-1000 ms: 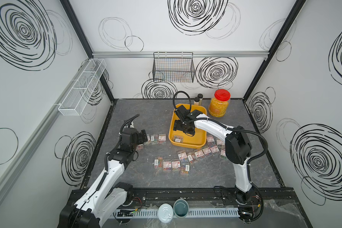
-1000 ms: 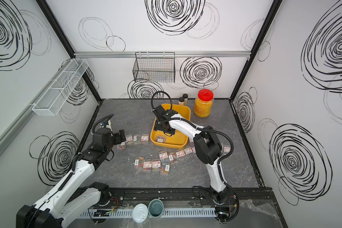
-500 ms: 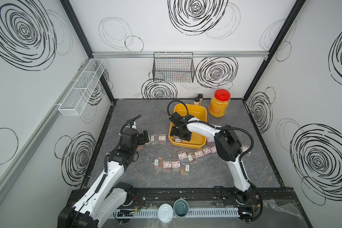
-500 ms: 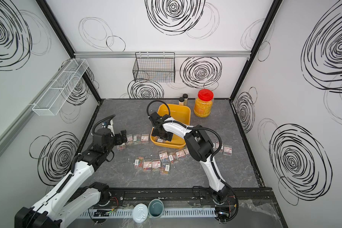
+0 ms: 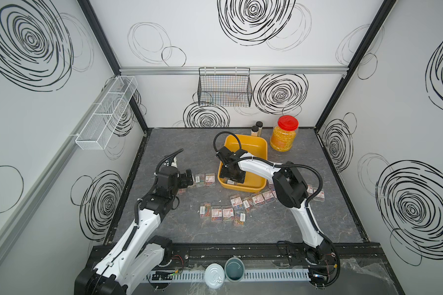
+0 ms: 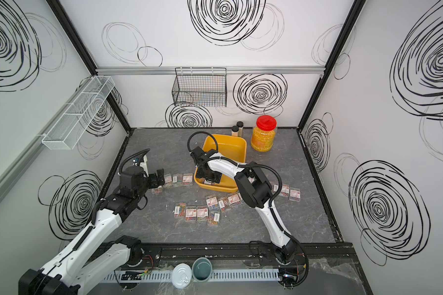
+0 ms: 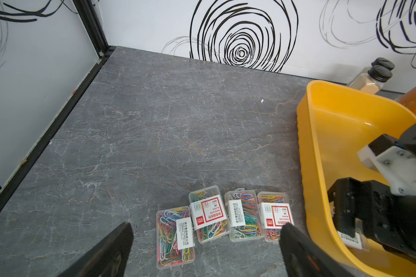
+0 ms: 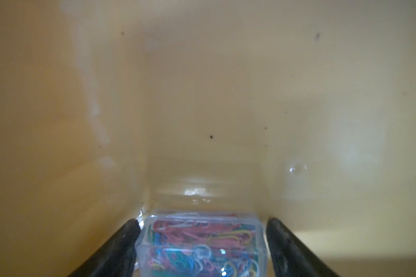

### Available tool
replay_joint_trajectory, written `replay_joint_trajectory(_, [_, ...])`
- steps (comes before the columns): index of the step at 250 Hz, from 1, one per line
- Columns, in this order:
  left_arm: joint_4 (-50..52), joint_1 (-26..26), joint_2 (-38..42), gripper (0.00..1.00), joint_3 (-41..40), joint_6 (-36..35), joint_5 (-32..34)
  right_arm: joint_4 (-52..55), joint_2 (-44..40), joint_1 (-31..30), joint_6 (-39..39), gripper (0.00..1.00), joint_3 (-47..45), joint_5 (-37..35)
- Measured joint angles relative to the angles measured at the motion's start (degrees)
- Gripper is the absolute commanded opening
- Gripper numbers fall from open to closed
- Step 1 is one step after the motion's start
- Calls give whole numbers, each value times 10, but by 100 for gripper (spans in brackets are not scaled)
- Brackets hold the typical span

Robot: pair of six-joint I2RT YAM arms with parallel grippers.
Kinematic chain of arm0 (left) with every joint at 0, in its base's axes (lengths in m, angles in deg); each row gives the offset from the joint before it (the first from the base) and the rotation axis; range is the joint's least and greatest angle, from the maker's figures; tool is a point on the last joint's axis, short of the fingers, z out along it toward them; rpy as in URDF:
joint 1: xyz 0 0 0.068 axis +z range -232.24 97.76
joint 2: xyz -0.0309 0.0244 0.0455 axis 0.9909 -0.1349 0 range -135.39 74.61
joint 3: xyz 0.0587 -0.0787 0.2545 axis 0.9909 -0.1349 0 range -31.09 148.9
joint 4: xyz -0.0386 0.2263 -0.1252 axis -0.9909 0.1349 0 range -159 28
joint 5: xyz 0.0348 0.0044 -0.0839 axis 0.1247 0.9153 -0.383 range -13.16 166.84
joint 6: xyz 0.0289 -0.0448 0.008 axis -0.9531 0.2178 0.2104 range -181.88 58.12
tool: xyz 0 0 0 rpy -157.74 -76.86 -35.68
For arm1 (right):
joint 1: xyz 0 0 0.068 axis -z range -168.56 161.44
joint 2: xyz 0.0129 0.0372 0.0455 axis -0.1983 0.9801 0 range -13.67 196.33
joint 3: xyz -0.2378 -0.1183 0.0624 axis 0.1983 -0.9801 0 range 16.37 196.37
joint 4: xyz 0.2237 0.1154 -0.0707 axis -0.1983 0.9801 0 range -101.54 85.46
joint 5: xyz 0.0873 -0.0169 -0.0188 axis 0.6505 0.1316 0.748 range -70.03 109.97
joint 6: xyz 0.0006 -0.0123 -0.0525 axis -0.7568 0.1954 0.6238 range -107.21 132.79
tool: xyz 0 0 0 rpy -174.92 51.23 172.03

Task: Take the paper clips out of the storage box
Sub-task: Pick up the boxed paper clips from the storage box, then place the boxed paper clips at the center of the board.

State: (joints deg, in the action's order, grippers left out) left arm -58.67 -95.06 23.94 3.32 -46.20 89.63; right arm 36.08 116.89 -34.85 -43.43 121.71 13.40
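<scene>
My right jaws are down inside the yellow tray (image 5: 251, 144), in the near corner on my left arm's side. They stand either side of a case of paper clips (image 8: 202, 242). The case lies flat on the tray floor, close to the wall, so I come at it from above and span its width. One side touches the case edge and the other looks a hair off it. Whether I truly have a bite, I cannot tell. It seems to be the only case left in the tray, though my own arm hides part of the floor.

My left jaws are wide open and empty. They hang over the row of cases (image 7: 209, 213) set on the tabletop (image 5: 179, 143) just outside that same tray wall. A loose band of cases (image 5: 225, 212) lies in front of the tray.

With the wall so near, I judge I must lift straight up past the rim before going sideways. The jar (image 5: 283, 138) and the bottles (image 5: 256, 129) crowd the far rim. My left arm crowds the near corner. Bare tabletop lies far left and toward the front edge.
</scene>
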Motion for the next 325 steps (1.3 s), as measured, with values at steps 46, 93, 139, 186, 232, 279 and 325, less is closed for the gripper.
replay_joint_trajectory(46, [0,0,0,100,0,-2,0,1,0,0,23,77,0,-10])
replay_joint_trajectory(93, [0,2,0,100,0,-2,0,-25,-28,7,94,75,-41,-29])
replay_joint_trajectory(139, [0,11,-1,99,0,-2,1,-70,-144,38,237,73,-145,-24])
replay_joint_trajectory(186, [0,15,-11,99,0,2,8,-133,-308,51,422,69,-250,21])
replay_joint_trajectory(232, [-3,17,-15,100,0,2,18,-176,-441,20,607,68,-376,78])
replay_joint_trajectory(279, [-17,24,-17,99,0,2,19,-155,-449,7,735,66,-400,119])
replay_joint_trajectory(325, [-28,26,-32,98,0,2,18,-135,-447,-43,824,66,-433,110])
